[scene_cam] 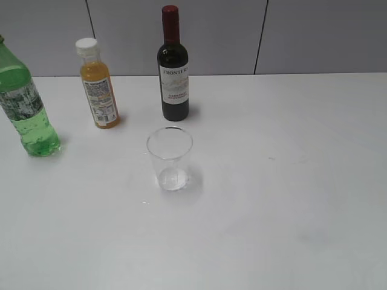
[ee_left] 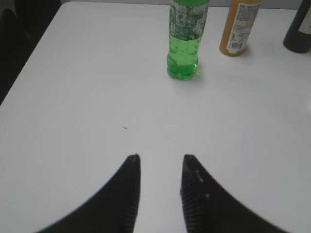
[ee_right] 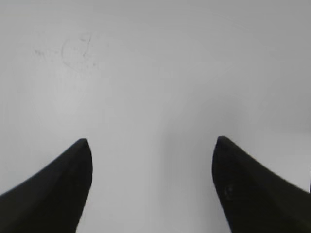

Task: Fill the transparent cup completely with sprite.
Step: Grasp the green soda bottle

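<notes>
Sprite fills the green bottle (scene_cam: pixel 24 103) at the far left of the table (scene_cam: pixel 290 181); we judge it heavy and slippery, best gripped around its labelled middle. Our transparent cup (scene_cam: pixel 170 158) stands empty at centre, light and probably easily tipped. Left gripper (ee_left: pixel 160 162) is raised, narrowly parted and empty; right gripper (ee_right: pixel 151 143) is spread wide over bare tabletop.

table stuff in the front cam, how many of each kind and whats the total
Bottles: 3, the green sprite bottle, the orange-juice bottle and the dark wine bottle
Cups: 1, the transparent cup, empty
Total: 4 things on the white table
</notes>
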